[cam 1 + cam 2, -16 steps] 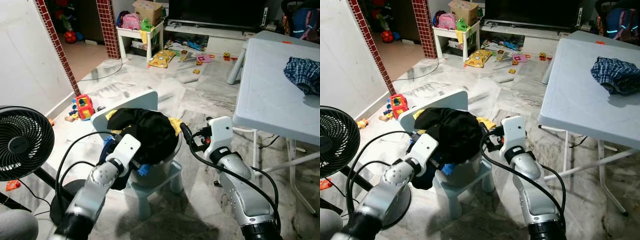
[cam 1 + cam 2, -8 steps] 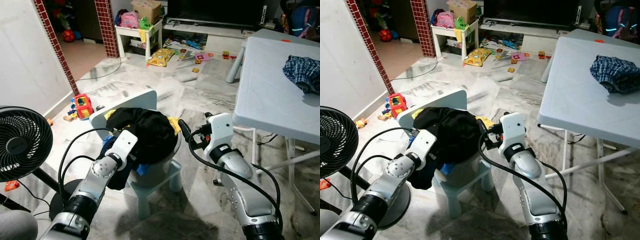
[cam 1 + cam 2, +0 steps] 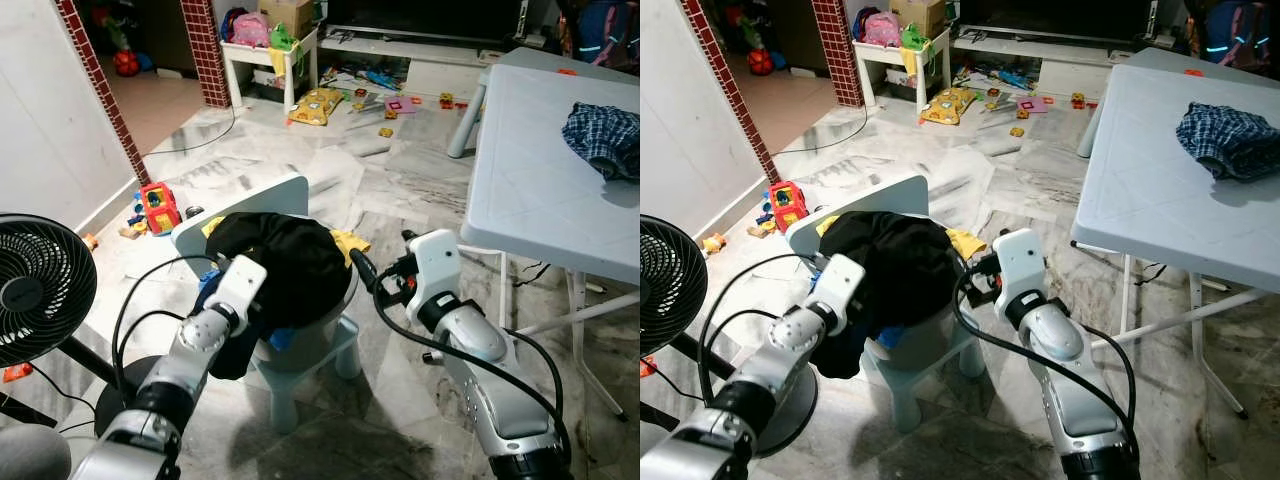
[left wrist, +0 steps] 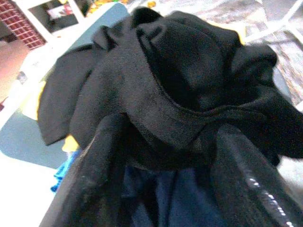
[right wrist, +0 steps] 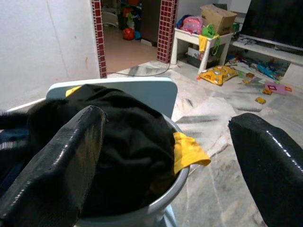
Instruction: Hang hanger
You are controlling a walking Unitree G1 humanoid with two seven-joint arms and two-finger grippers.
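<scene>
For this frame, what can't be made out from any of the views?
- Hanger: none can be picked out; the black garment heaped over the bucket covers what lies beneath.
- Left gripper: its fingers are blurred in the left wrist view, and the eye views hide them behind the wrist, so contact with the cloth is unclear.
- Checked cloth on the white table: cut by the picture edge.

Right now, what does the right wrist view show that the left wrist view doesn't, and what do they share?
The right wrist view alone takes in the yellow cloth hanging over the grey bucket's rim, and shows more of the brick pillar, the toys on the floor and the small white table. The left wrist view alone gives a close look at blue fabric under the pile, between the left gripper's open fingers. Both show the black clothing and the pale blue chair back; the right gripper is open too.
</scene>
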